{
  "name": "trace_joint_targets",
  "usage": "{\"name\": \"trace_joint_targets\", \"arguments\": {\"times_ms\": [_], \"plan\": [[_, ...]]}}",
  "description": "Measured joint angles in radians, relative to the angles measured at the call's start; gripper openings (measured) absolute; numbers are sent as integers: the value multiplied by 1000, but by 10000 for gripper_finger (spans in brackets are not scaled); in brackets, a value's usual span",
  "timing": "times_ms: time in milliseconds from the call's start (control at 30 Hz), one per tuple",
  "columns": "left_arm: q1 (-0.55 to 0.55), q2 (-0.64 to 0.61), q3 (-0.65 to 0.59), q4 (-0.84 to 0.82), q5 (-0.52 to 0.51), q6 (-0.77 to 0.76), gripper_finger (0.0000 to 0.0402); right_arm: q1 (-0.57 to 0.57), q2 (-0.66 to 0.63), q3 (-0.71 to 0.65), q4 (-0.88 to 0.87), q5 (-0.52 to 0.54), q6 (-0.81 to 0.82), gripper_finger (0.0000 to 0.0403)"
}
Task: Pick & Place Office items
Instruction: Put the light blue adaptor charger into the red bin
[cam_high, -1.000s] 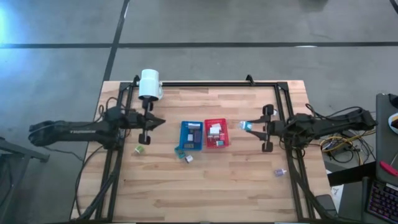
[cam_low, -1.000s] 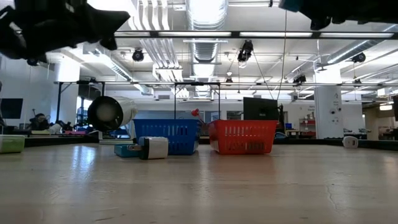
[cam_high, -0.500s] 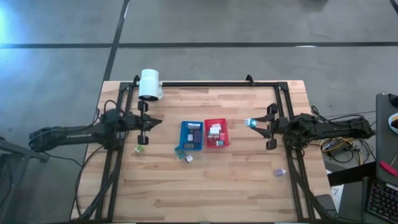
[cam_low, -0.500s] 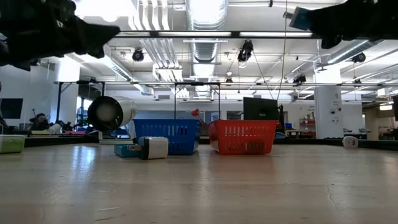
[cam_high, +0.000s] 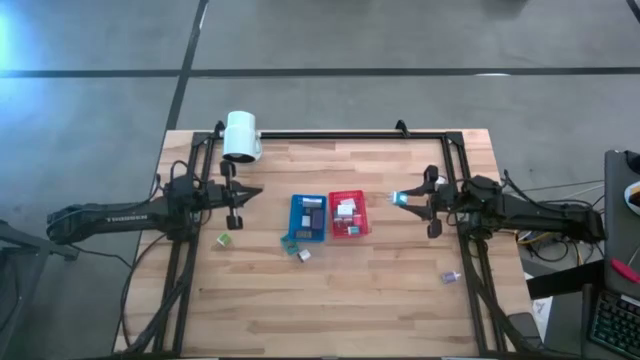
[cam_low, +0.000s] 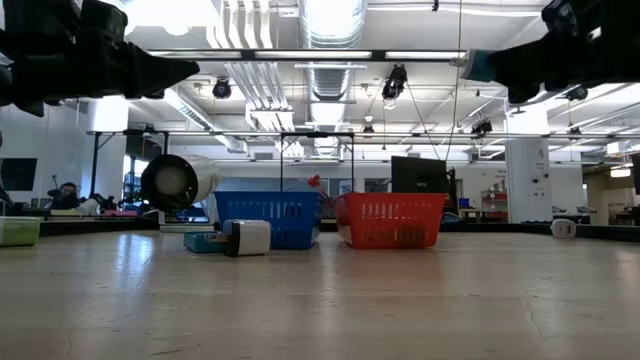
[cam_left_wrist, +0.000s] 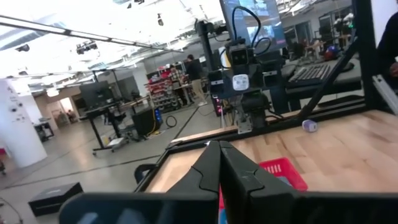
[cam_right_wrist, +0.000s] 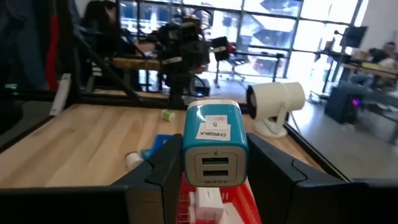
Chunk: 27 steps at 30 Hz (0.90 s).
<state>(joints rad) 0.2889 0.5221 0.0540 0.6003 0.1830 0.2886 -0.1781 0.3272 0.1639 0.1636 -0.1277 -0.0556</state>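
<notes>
My right gripper (cam_high: 401, 198) hangs above the table just right of the red tray (cam_high: 348, 215), shut on a teal and white USB charger block (cam_right_wrist: 215, 152). My left gripper (cam_high: 257, 193) hovers left of the blue tray (cam_high: 308, 218), its fingers shut and empty (cam_left_wrist: 219, 152). Both trays hold several small items. Loose on the wood lie a green block (cam_high: 226, 240), a teal piece (cam_high: 287, 243), a white block (cam_high: 303, 255) and a small pale piece (cam_high: 450, 277). My right gripper pinches the charger block between its two fingers, one on each teal side wall (cam_right_wrist: 185, 163). The fingers (cam_right_wrist: 267, 171) come level from the table's right side. The block is lifted clear of the table (cam_low: 480, 65), with its port face toward the wrist camera.
The white cylindrical lamp head (cam_high: 241, 135) stands at the far left behind my left arm. A black frame rail (cam_high: 330, 134) runs along the far edge and down both sides. Bare wood fills the near half of the table (cam_high: 340, 310).
My right gripper, keeping the charger, has come down lower over the table and stayed just right of the red tray. My left gripper has come down slightly, fingers still shut.
</notes>
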Motion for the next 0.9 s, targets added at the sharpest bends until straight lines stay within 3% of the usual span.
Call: {"name": "trace_joint_targets", "arguments": {"times_ms": [200, 633, 767, 900], "plan": [[0, 0, -2, -1, -34, 8, 15, -59, 0, -27, 38, -67, 4, 137], [0, 0, -2, -3, -34, 8, 9, -91, -35, -24, 5, -52, 58, 137], [0, 0, -2, -3, -34, 8, 13, -86, 38, 9, 7, -30, 75, 137], [0, 0, -2, -3, -35, 8, 11, -70, 189, 54, 3, -15, 73, 137]]}}
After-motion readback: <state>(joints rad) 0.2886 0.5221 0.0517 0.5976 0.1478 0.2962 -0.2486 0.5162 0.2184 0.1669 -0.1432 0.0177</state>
